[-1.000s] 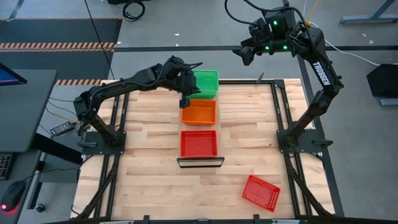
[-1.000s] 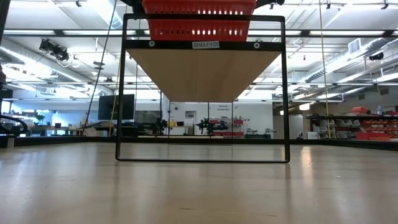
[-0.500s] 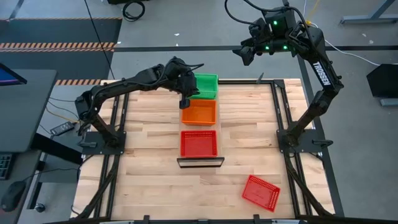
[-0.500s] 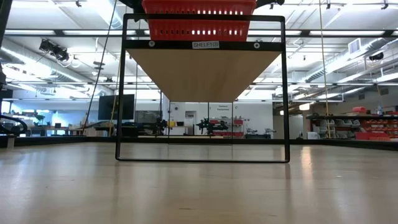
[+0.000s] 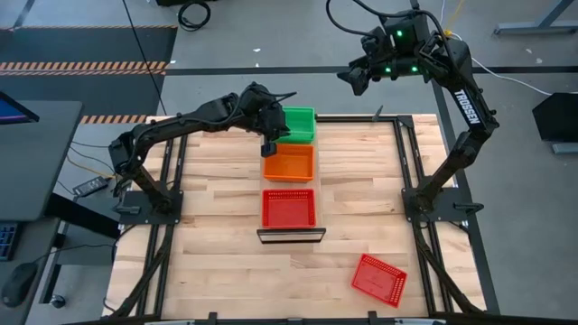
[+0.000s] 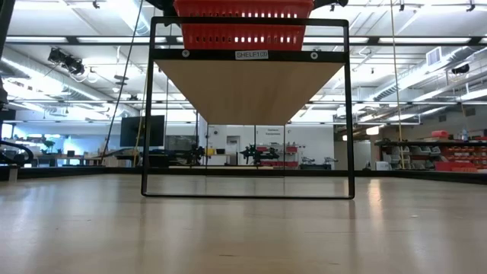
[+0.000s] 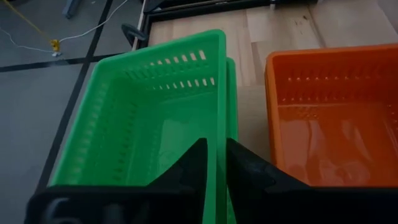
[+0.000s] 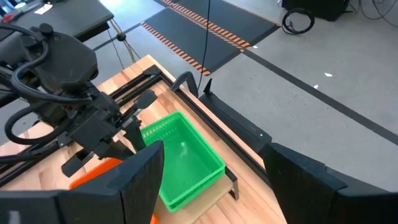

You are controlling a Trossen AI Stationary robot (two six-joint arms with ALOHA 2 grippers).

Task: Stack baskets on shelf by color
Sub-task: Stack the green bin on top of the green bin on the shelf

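On the raised shelf three baskets sit in a row: green farthest, orange in the middle, red nearest. The left wrist view shows the upper green basket nested in a second green one, next to the orange basket. My left gripper is at the green basket's near left corner, slightly open around its wall. My right gripper hangs open, high beyond the table's far edge. The low view shows the shelf's pale underside with the red basket on top. My left gripper has the upper green basket's wall that faces the orange basket between its two fingers, one finger inside the basket and one outside. The fingers slant down from the table's left and lie along that wall. The basket sits level in the green basket beneath it.
A loose red basket lies tilted on the tabletop near the front right corner. Black frame rails run along both sides of the table. The shelf stands on a black frame above the tabletop, with bare wood on either side.
The upper green basket has sunk down into the green basket beneath it and now sits level on the shelf. My left gripper has stayed at the basket's corner.
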